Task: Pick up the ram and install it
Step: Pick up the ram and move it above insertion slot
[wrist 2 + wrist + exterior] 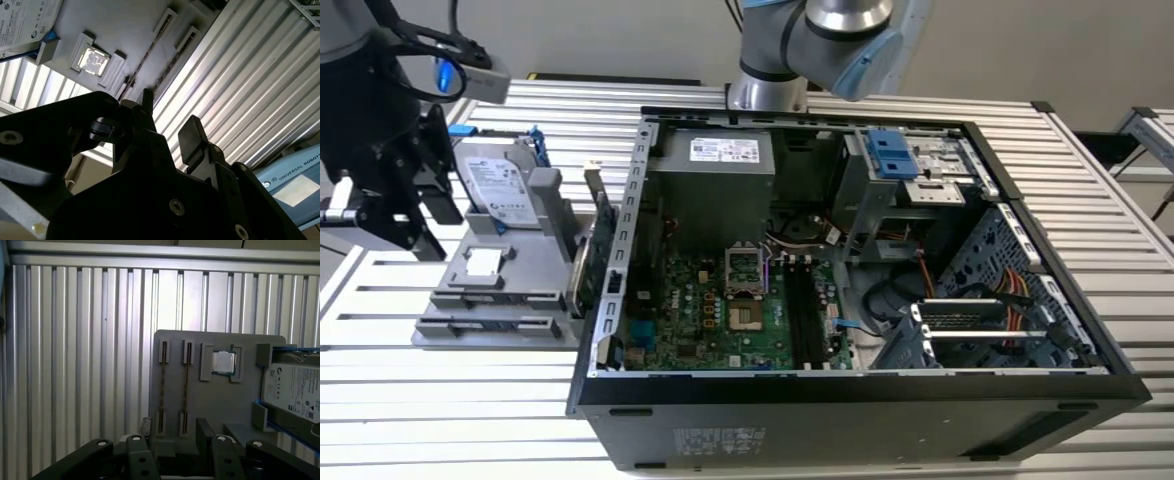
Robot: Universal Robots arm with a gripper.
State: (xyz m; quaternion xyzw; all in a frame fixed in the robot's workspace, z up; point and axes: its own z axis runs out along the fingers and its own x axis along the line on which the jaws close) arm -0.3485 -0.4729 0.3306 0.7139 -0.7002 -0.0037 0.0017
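We see a table (454, 400) of ribbed bare metal with a soft sheen. The grey holder (220, 405) on it looks like matt, smooth plastic. The processor (222, 362) has a shiny metal lid. The gripper (170, 120) is matt black, the computer case (854, 430) likewise.

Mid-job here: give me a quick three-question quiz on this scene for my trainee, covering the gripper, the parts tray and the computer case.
1. True or false: the black gripper is shut on one of the thin dark ram sticks.
2. On the grey holder tray, what lies between the ram sticks and the silver hard drive with blue rails?
A. a square silver processor chip
B. a cooling fan
C. a screwdriver
3. Fill in: in the exterior view, the tray sits at the exterior view's ____ of the open black computer case.

Key: 1 false; 2 A; 3 left.
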